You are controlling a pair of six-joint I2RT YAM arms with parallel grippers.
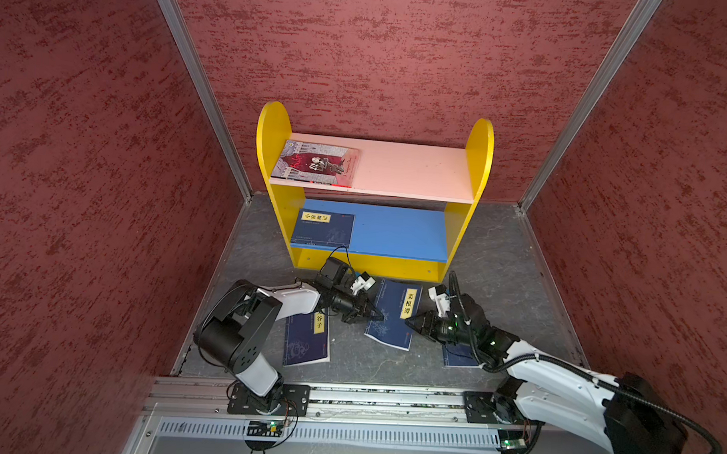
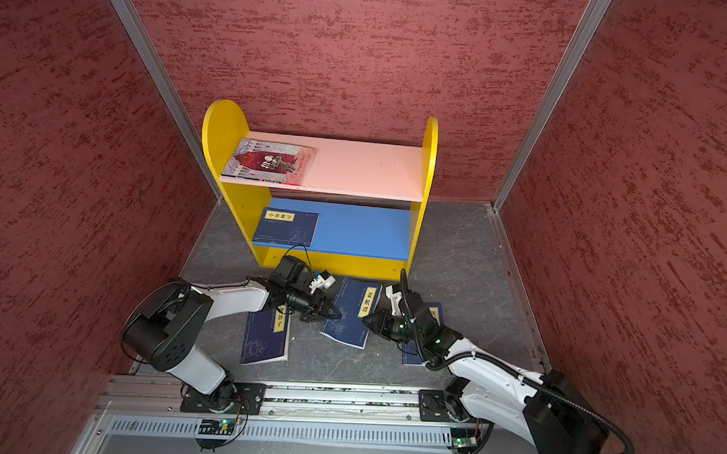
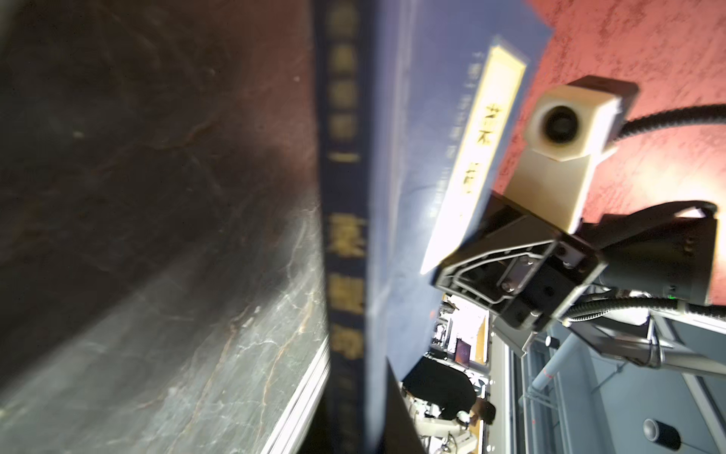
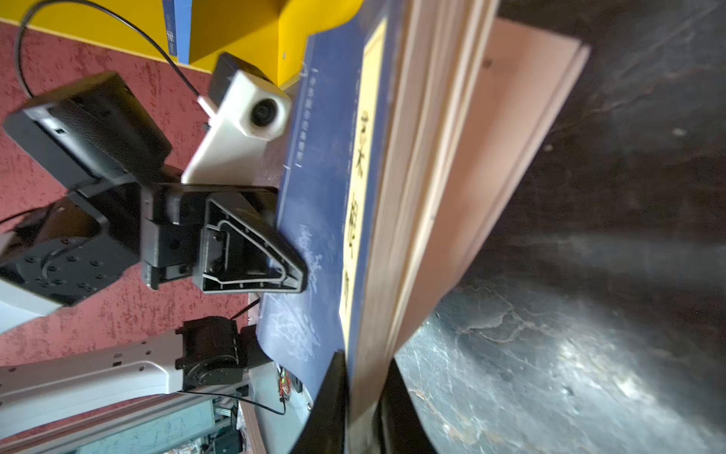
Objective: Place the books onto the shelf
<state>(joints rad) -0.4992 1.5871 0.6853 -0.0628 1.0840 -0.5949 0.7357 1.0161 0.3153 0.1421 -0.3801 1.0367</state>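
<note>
Top views: shelf (image 1: 273, 150) at far centre held two books flat, red-and-grey book (image 1: 316, 163) on the pink upper board (image 1: 414, 167), shelved navy book (image 1: 323, 230) on the blue lower board (image 1: 399, 233), label too small to read. Three navy books were just near of it, the middle one held up off the table. Step in hand, my read: handover of the middle book (image 1: 392, 316), label 菜根谭. Left tool (image 1: 371, 315) was clamped shut on its left edge, right tool (image 1: 410, 321) at its right edge. Left book (image 1: 306, 342) showed …谷子; right book (image 1: 457, 356) sat mostly under the right arm. Left wrist: spine lettering blurred, title still readable. Right wrist: middle book (image 4: 326, 196) tilted, pages fanning; right tool's fingers (image 4: 330, 401) straddled the page edge, pinching or slack I couldn't tell. Next: both carry it towards the shelf, left lets go first.
</note>
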